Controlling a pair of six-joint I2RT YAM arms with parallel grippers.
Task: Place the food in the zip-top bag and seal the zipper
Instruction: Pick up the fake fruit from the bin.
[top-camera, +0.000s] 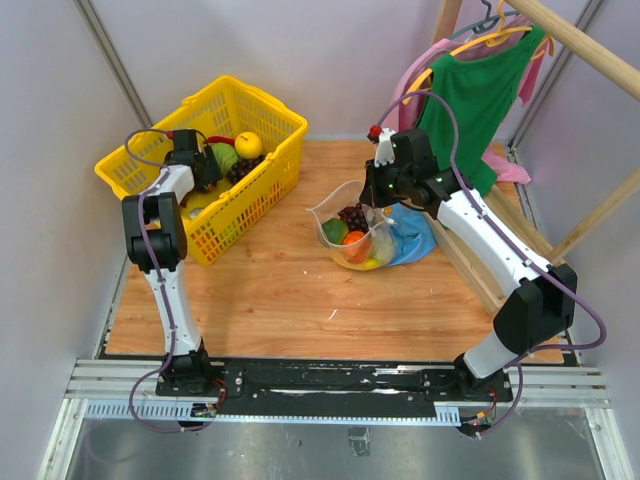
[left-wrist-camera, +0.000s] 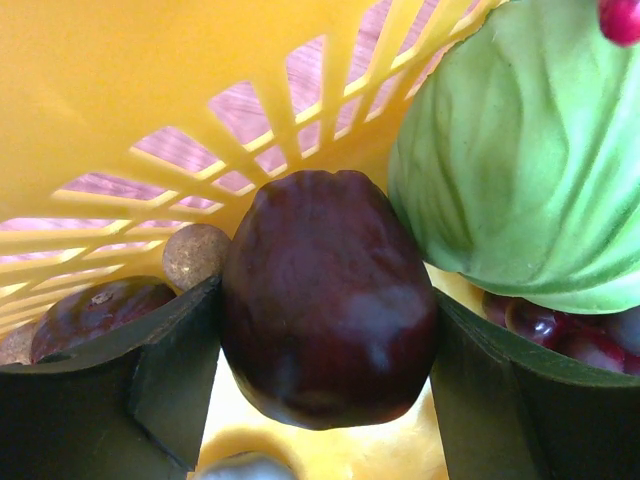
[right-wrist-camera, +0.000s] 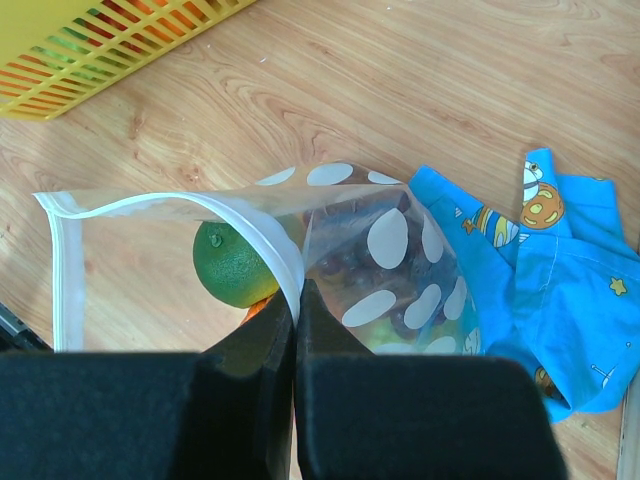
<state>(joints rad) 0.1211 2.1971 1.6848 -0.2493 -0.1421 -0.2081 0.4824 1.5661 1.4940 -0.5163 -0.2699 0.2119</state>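
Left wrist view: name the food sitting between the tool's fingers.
The dark purple fruit, filling the gap between the fingers of the left tool. The cabbage sits upper right; the smaller dark fruit and brown ball lie left, outside the fingers.

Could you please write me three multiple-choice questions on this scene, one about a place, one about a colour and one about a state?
1. The green cabbage lies: A in the yellow basket; B in a metal bowl; C on a white plate.
2. The cloth beside the zip-top bag is: A red; B blue; C white.
3. The bag's mouth is: A zipped shut; B open, its rim pinched by the right gripper; C folded under.
Answers: 1 A, the basket's slotted wall rises right behind it; 2 B, bright blue with cartoon prints; 3 B, the rim gapes in a loop above the shut gripper.
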